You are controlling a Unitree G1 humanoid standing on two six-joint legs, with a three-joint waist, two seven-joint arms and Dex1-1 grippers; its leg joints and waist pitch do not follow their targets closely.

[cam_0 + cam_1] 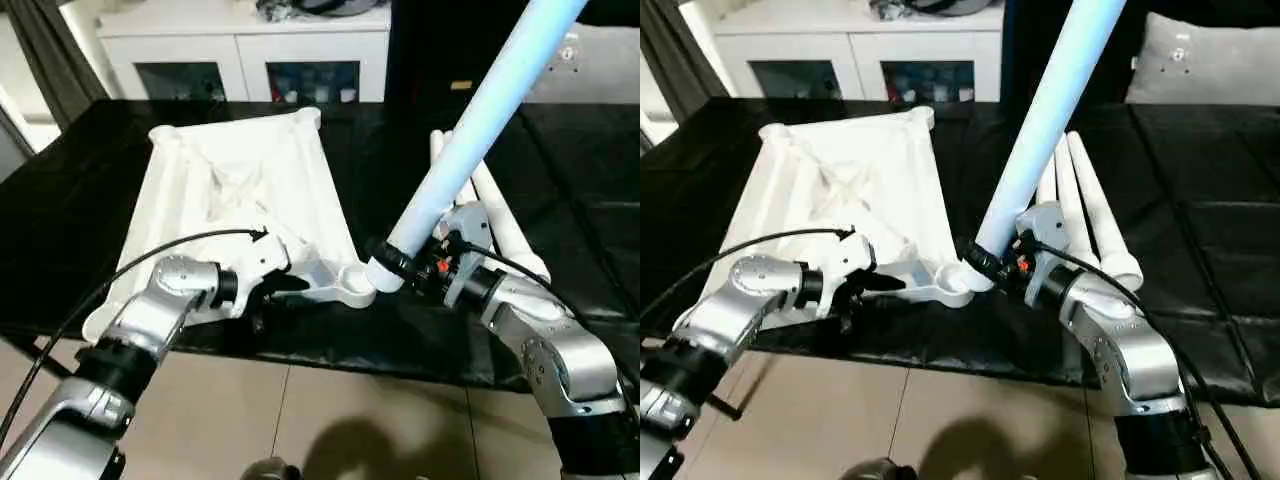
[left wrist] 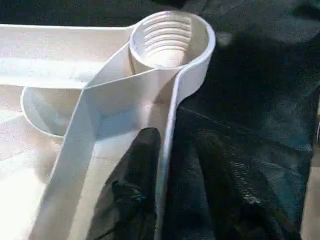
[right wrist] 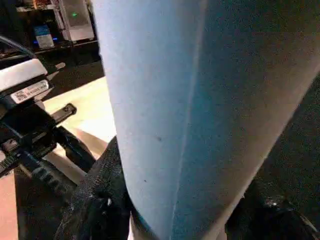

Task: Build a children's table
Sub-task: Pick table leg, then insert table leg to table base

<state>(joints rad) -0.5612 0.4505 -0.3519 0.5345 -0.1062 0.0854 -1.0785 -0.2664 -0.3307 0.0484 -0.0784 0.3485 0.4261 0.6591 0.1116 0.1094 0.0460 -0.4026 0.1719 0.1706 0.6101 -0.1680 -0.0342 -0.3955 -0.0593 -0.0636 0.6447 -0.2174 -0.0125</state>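
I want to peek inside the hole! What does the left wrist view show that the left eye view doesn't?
Left wrist view alone: ridged rings inside the socket, and the left pincer clamped over the tabletop's rim. Left eye view alone: the right pincer holding a tilted leg beside that socket, spare legs on the black surface. Both: tabletop, socket, left pincer.

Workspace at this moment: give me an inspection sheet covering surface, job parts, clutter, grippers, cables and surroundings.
Surface: black-covered work surface, tiled floor in front.
Job's things: tabletop lies underside up; near corner socket unfilled. One leg held tilted, its lower end beside that socket. Spare legs lie to the right.
Clutter: nothing seen.
Grippers: left gripper straddles the tabletop's rim near the socket; right gripper shut on the leg.
Cables: black cable loops over the left forearm; another on the right wrist.
Surroundings: white cabinet behind; pillow at the far right.
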